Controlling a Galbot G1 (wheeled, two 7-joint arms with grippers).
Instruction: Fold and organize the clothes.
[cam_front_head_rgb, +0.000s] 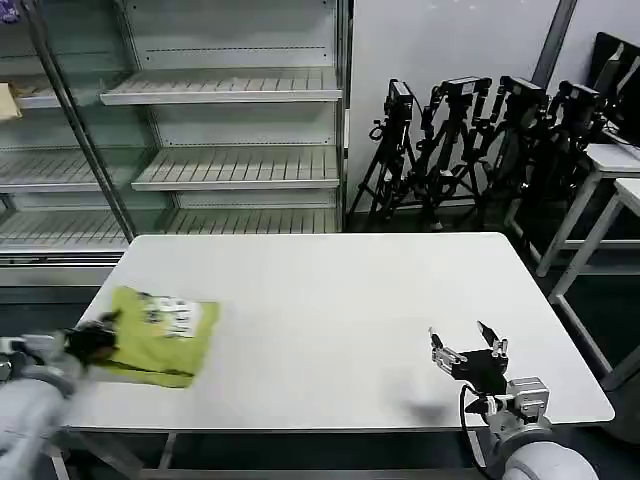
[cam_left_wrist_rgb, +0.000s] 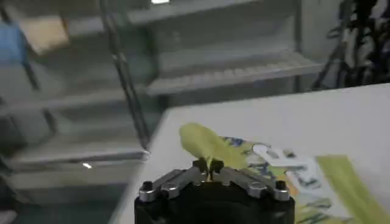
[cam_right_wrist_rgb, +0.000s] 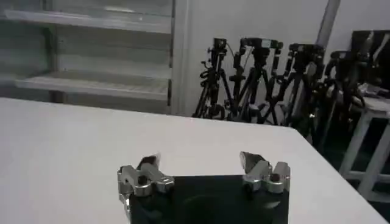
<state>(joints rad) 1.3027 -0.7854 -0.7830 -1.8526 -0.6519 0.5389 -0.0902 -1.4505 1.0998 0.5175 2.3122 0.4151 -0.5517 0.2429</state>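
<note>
Item one, far left of the white rectangular table (cam_front_head_rgb: 330, 300): left gripper (cam_front_head_rgb: 92, 343), black with metal knuckles, at the table's left edge; the left wrist view shows its fingertips pressed together on a raised pinch of fabric (cam_left_wrist_rgb: 204, 146), so it is clamped on the garment. Item two, just right of it: lime yellow-green soft cotton T-shirt (cam_front_head_rgb: 160, 335), already gathered into a compact, roughly square bundle, white printed graphic uppermost along the far side, lying flat on the near-left part of the table with its left margin lifted into the grip. Judged step: drawing or placing the folded bundle to its resting spot. To do this well, the pinch should stay low so the thin layers do not peel apart, travel should be slow and parallel to the tabletop, and the release should come only once the lifted edge has been laid back flat; the bundle sits close to the table's left edge, so any pull further left risks dragging it off. Item three, middle of the table: bare white surface, well apart from the shirt, available as a tidier placement zone. Item four, near-right of the table: right gripper (cam_front_head_rgb: 468, 350), black, fingers spread wide and holding nothing, hovering over the tabletop, parked well apart from the shirt. Background: metal shelving (cam_front_head_rgb: 230, 120) left, black tripods (cam_front_head_rgb: 470, 140) right.
</note>
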